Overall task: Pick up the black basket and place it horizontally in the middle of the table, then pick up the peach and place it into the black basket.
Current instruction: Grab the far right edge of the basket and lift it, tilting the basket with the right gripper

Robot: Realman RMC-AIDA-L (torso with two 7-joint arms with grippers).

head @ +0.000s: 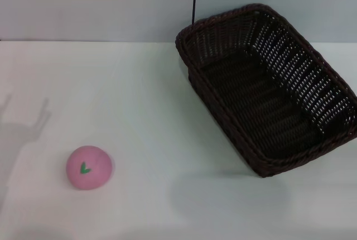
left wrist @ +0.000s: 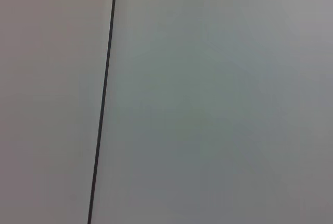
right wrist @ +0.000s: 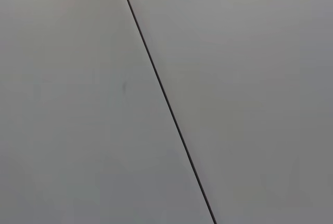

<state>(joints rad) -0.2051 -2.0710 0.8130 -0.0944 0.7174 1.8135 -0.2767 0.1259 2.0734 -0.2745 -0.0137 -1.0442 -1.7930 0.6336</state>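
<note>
Wicker basket [head: 268, 92] sits askew, well right of the peach [head: 88, 167]; a one-sided lift could tip it, my jaws unseen.

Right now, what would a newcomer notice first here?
The black basket, lying at an angle at the far right of the table, empty. Then the small pink peach, alone at the near left, well apart from it. Neither end effector is in view.

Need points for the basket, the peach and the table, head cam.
basket [head: 312, 61]: head view, on the far woven side wall.
peach [head: 89, 167]: head view, on its pink top near the leaf mark.
table [head: 139, 111]: head view, on bare white surface.
</note>
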